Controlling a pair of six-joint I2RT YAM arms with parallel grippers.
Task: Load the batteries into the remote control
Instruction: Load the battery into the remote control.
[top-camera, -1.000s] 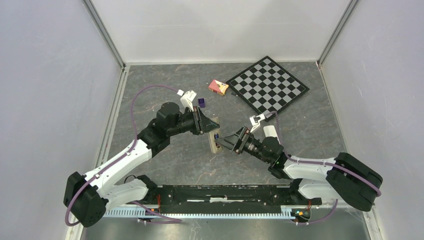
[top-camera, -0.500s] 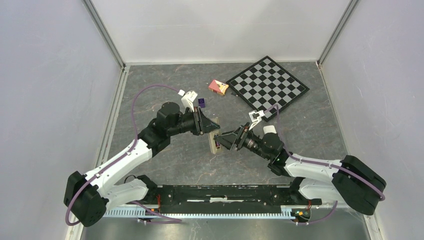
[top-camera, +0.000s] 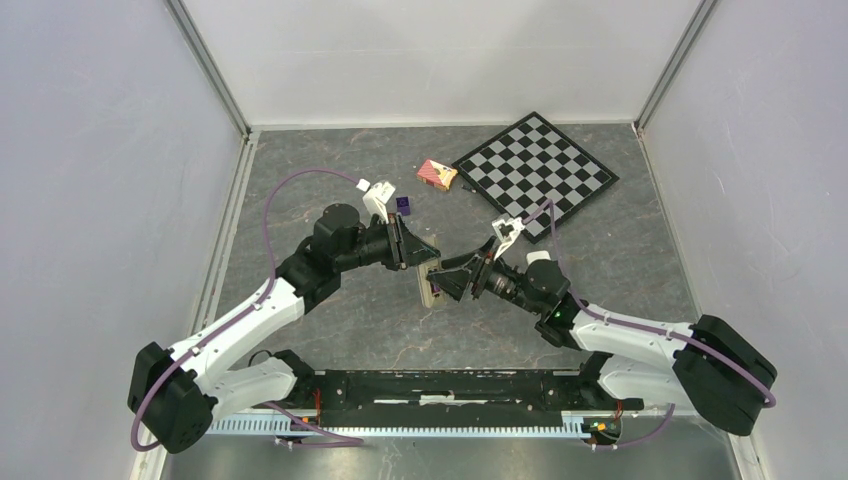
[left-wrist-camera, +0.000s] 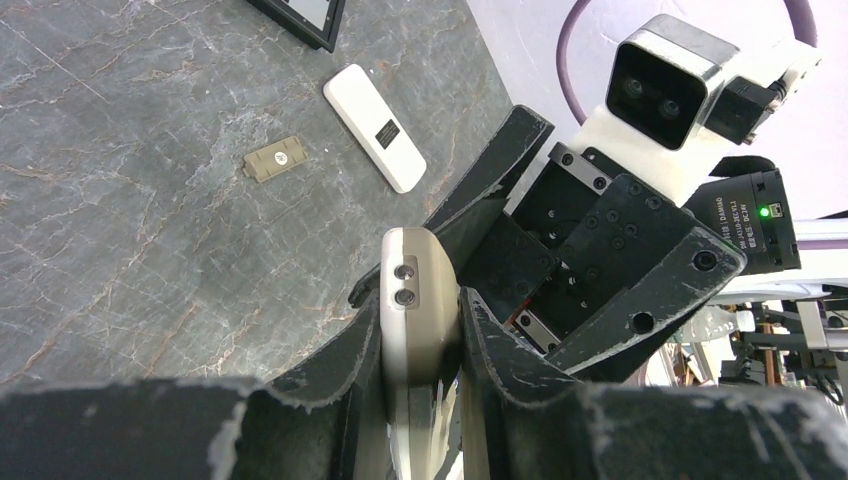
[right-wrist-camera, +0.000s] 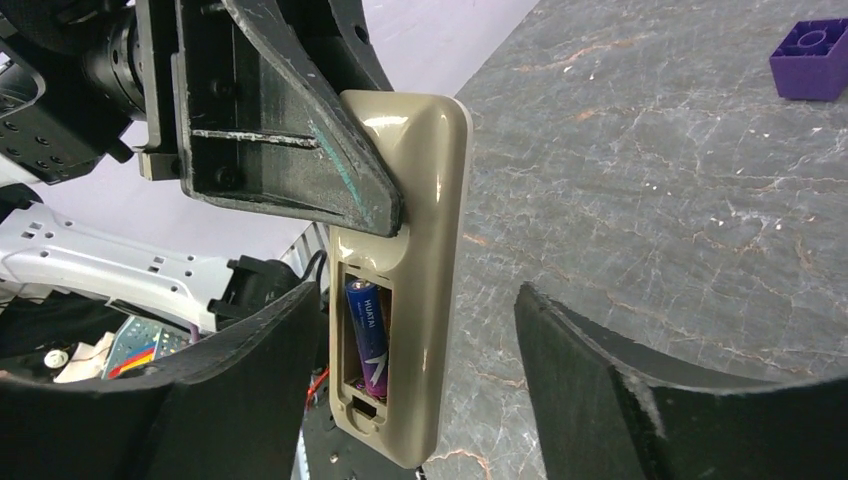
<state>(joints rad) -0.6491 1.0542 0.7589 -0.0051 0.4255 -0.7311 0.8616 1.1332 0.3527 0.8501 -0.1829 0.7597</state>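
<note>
Near the middle of the grey marbled desk (top-camera: 620, 250), between the two arms, the remote control (top-camera: 430, 283) is held up off the surface by the left fingers (top-camera: 415, 250). The left wrist view shows these fingers (left-wrist-camera: 345, 375) pressed against both long sides of the tan shell (left-wrist-camera: 418, 290), pinching it edge-on. From the right wrist camera the remote control (right-wrist-camera: 420, 250) shows its back: the left arm's dark finger clamps the upper, closed part of the shell, while the bay in the lower part lies uncovered. One purple-blue battery (right-wrist-camera: 368, 335) sits lengthwise inside that bay. The right fingers (right-wrist-camera: 240, 380) are spread wide on either side of the remote's lower end. One finger is just beside the shell's edge and the other stands apart from it, with bare desk showing in the gap, so they grip nothing. In the overhead view the right fingers (top-camera: 452, 278) meet the remote from the right, facing the left arm. Elsewhere, a white remote (left-wrist-camera: 375, 127) lies flat on the desk with a small tan lid-like piece (left-wrist-camera: 273, 158) near it. Further back sit a purple block (top-camera: 403, 206), a small red-and-yellow box (top-camera: 437, 174) and a checkerboard (top-camera: 535, 170) turned at an angle.
</note>
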